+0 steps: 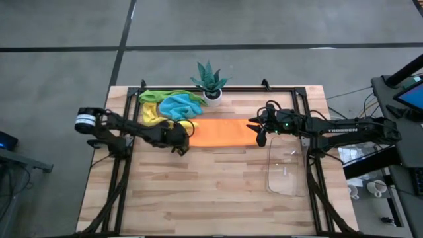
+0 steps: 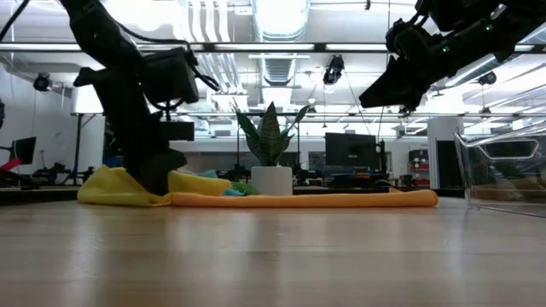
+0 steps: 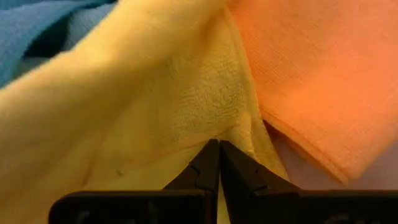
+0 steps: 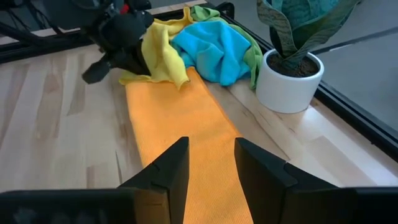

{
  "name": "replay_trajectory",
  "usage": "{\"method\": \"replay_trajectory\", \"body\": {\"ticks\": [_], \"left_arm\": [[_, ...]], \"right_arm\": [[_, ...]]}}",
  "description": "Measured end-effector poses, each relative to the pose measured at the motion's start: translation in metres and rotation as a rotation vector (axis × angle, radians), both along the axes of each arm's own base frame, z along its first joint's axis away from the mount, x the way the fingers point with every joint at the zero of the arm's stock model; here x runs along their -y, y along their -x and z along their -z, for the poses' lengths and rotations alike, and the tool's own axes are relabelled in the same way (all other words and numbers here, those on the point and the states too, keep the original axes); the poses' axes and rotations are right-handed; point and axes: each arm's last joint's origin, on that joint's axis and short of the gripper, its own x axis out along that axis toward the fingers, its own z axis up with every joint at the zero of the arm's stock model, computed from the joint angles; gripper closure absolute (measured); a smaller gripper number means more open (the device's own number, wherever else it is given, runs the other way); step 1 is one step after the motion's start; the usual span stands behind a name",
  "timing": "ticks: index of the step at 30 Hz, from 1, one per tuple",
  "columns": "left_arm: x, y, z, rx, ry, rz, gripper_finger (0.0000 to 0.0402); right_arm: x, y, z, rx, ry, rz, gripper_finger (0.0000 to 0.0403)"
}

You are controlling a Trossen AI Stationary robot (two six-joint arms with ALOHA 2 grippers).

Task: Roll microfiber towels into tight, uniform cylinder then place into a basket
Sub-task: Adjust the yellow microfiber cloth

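Four towels are showing from above: an orange towel [image 1: 225, 132] is lying flat mid-table, with yellow [image 1: 153, 114], blue [image 1: 180, 104] and green [image 1: 158, 96] ones bunched beside it; "TROSSEN" is reading along the right arm. Left wrist view: the left gripper [image 3: 217, 163] is pinching the yellow cloth. Right wrist view: the right gripper [image 4: 211, 163] is hovering part-open, empty, over the orange strip. One clear basket [image 1: 288, 173] is sitting nearby.

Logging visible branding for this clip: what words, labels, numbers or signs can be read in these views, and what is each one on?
"TROSSEN": white lettering along the right arm, seen from above.
Screens in the room behind the table, low view: whatever they show is too small and blurred to read.
Nothing readable on the microfiber towels, the basket, the plant pot or the table.
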Motion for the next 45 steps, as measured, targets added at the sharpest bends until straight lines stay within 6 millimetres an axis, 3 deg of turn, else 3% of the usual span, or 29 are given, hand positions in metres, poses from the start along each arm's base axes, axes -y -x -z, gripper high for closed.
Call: {"method": "replay_trajectory", "body": {"ticks": [8, 15, 20, 30, 36, 45], "left_arm": [[-0.035, 0.015, 0.001, -0.162, -0.251, -0.192, 0.0401], [-0.07, 0.033, -0.004, -0.26, -0.322, -0.34, 0.0401], [-0.069, 0.027, -0.025, -0.165, -0.274, -0.293, 0.0401], [-0.052, 0.027, -0.097, 0.148, -0.279, -0.217, 0.0402], [-0.049, 0.032, -0.104, 0.134, -0.337, -0.19, 0.0402], [-0.074, 0.04, -0.094, -0.051, -0.564, -0.377, 0.0402]], "right_arm": [[0.0, 0.0, 0.0, 0.0, 0.0, 0.0, 0.0282], [0.0, 0.0, 0.0, 0.003, -0.007, 0.003, 0.028], [0.0, 0.0, 0.0, 0.003, -0.006, 0.003, 0.0281], [0.0, 0.0, 0.0, 0.002, -0.006, 0.003, 0.0283], [0.0, 0.0, 0.0, 0.002, -0.007, 0.003, 0.0285], [0.0, 0.0, 0.0, 0.004, -0.013, 0.006, 0.0284]]}}
